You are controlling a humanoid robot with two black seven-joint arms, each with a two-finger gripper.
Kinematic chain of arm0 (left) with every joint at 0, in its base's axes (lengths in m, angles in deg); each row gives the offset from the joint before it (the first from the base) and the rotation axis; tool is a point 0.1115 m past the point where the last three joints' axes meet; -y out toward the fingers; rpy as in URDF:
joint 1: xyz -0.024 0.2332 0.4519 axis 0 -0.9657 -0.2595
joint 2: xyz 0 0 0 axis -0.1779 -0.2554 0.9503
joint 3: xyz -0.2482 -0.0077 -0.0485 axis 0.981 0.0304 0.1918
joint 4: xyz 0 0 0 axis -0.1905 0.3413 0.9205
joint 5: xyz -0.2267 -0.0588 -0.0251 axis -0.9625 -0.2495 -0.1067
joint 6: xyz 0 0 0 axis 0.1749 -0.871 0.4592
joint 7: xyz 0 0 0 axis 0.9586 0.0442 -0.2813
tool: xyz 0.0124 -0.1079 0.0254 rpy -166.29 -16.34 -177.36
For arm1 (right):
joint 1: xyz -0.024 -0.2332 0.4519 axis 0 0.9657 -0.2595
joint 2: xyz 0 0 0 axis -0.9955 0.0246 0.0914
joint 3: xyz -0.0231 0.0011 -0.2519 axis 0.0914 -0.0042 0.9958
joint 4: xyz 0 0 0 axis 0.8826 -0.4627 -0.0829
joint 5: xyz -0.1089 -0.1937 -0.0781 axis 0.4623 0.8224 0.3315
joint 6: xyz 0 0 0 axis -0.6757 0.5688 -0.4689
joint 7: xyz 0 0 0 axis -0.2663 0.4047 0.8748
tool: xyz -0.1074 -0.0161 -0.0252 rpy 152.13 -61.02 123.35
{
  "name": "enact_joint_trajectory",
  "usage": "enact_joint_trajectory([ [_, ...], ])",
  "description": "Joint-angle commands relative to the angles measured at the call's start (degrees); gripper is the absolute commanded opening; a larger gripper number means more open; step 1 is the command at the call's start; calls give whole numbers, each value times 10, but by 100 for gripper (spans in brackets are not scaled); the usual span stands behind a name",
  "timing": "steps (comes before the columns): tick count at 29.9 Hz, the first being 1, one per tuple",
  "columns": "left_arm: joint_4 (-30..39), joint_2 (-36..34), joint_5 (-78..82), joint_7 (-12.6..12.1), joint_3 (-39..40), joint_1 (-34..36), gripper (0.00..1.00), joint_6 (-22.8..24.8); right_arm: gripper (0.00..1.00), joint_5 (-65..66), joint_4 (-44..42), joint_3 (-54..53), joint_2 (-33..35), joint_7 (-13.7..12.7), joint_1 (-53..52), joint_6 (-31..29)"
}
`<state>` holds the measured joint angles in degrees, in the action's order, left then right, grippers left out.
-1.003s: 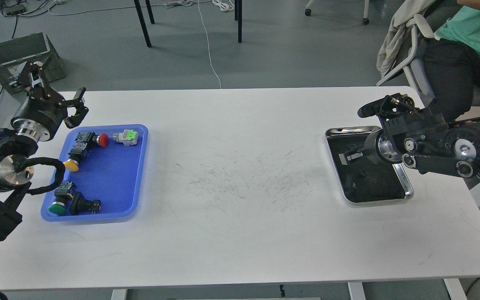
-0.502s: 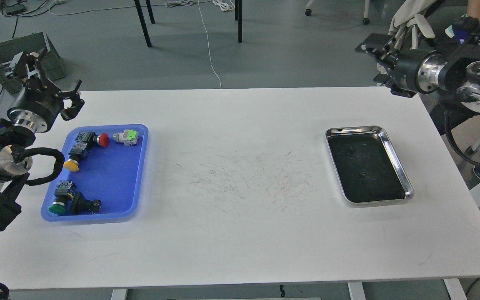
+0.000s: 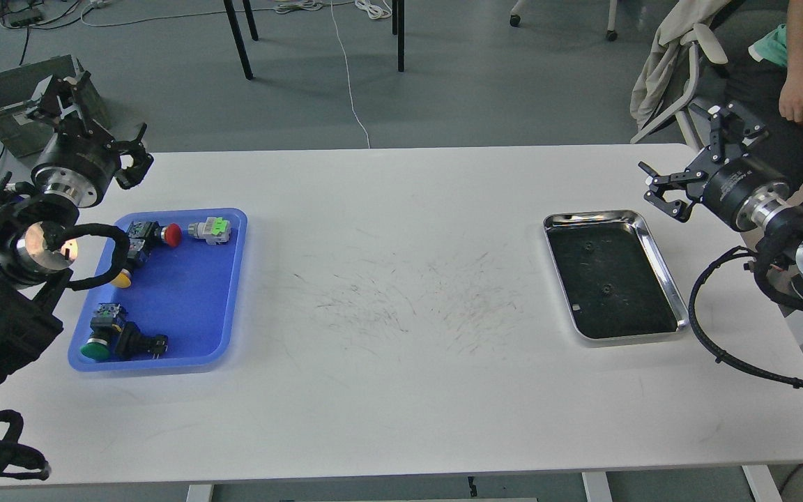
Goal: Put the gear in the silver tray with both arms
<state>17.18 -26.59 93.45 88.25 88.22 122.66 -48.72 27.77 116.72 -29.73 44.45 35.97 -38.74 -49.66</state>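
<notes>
The silver tray [image 3: 668, 268] lies on the right of the white table, its dark floor bare apart from small marks. Several small push-button parts lie in a blue tray [image 3: 185, 314] on the left: a red-capped one [image 3: 164, 233], a grey and green one [image 3: 211, 229], a yellow-capped one [image 3: 120, 279], a green-capped one [image 3: 98, 346] and a black one [image 3: 140, 341]. My left gripper [image 3: 98, 125] is open and empty, above the table's back left corner, behind the blue tray. My right gripper [image 3: 698, 157] is open and empty, just behind and right of the silver tray.
A seated person [image 3: 802, 90] and a chair draped with cloth [image 3: 673, 63] are close behind the right arm. A grey crate [image 3: 4, 94] stands on the floor at the back left. The white table [image 3: 401, 314] has scuff marks in its middle.
My right arm rose from over the silver tray to the back right, then moved high up near the tray's far right corner. My left gripper shifted slightly back.
</notes>
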Motion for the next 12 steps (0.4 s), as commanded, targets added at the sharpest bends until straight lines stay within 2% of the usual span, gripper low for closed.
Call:
enact_joint_trajectory([
  [1,-1,22,-1,7,3,-7,98,1,99,-1,1,-45,-34,8,20,-15],
  [5,-7,35,-20,8,8,-16,98,2,99,-1,1,-54,-54,31,20,-14],
  [12,-8,36,-48,17,6,-15,98,3,99,-1,1,-54,-52,31,19,-15],
])
